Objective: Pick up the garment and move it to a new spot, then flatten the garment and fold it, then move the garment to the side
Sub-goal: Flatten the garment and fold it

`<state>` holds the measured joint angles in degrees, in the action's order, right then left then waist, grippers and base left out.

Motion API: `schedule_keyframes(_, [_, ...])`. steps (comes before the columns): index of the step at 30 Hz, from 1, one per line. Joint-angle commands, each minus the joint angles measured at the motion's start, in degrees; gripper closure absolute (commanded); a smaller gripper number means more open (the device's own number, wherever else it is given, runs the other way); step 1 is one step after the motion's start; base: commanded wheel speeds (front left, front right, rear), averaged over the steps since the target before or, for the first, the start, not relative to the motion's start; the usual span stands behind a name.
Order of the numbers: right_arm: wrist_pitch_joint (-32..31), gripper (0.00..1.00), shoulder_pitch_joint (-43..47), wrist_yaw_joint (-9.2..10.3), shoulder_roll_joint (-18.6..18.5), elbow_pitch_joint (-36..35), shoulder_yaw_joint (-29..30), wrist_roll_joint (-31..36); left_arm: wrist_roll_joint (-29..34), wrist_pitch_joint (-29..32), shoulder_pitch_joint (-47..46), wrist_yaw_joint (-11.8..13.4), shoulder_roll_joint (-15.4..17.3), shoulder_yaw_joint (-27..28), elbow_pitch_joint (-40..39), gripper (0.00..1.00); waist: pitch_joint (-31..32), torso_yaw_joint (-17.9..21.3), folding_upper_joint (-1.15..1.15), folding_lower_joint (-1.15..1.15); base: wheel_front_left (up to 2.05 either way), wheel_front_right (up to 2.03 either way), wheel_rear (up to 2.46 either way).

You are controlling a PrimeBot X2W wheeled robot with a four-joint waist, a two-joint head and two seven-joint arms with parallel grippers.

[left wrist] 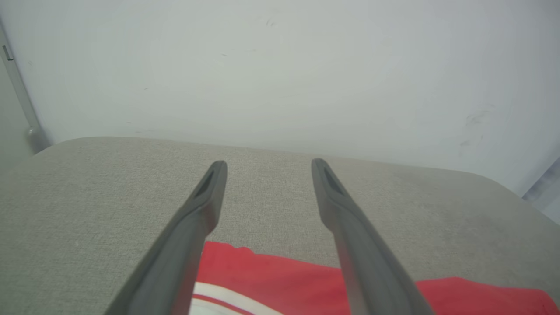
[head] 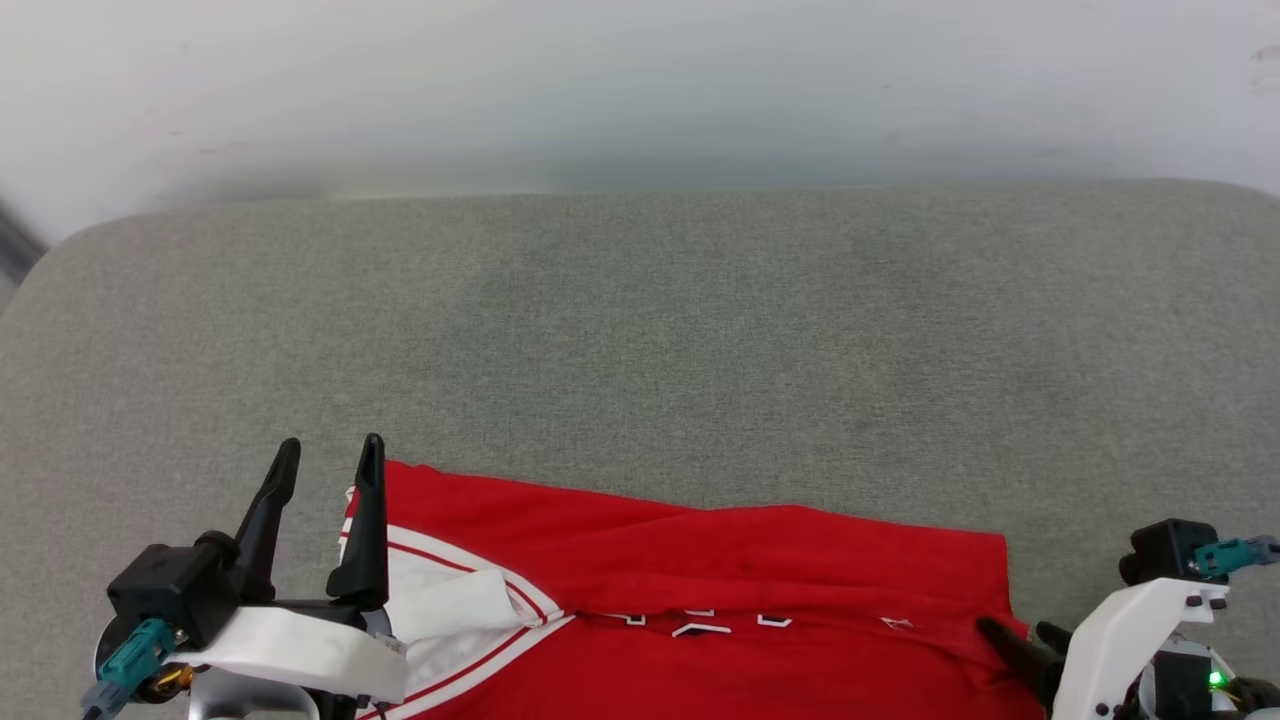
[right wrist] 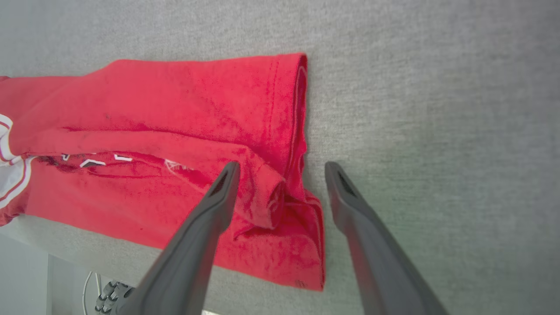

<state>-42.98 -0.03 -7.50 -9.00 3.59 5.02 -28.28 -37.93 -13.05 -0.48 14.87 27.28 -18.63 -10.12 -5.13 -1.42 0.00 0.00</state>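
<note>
The red garment [head: 700, 590] lies folded lengthwise along the near edge of the grey cushion, a white sleeve with striped trim [head: 450, 610] at its left end and slivers of white-edged lettering in a crease. My left gripper [head: 330, 455] is open above the garment's left end, nothing between its fingers [left wrist: 210, 192]. My right gripper [head: 1015, 635] is open over the garment's right hem [right wrist: 297, 131], with the folded corner [right wrist: 284, 205] lying between its fingers [right wrist: 223, 192] in the right wrist view.
The grey fabric cushion [head: 640, 340] stretches wide beyond the garment, bounded by a pale wall [head: 640, 90] at the back. Its near edge [right wrist: 65, 249] runs just below the garment, with cables [right wrist: 105, 297] under it.
</note>
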Motion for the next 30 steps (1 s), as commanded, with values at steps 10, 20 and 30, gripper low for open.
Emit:
schedule_keyframes(10, [-1.85,0.00,-3.44,0.02,1.00,10.55,-4.14,-1.12,2.05,1.23,-2.28,0.43,0.57,-1.87,-1.96,0.00,-3.02,-2.17,0.00,0.00,0.00,0.00,0.00])
schedule_keyframes(20, [0.05,1.00,-6.24,0.01,-1.05,8.20,-6.17,-2.35,1.97,0.77,-0.88,0.52,0.82,-1.90,-1.06,0.00,-0.42,-0.29,0.00,0.00,0.00,0.00,0.00])
schedule_keyframes(30, [-0.41,1.00,-6.55,0.03,-4.17,7.04,-0.22,-1.31,2.54,1.00,1.15,1.57,2.03,-1.64,-1.86,0.00,2.19,2.78,0.00,0.00,0.00,0.00,0.00])
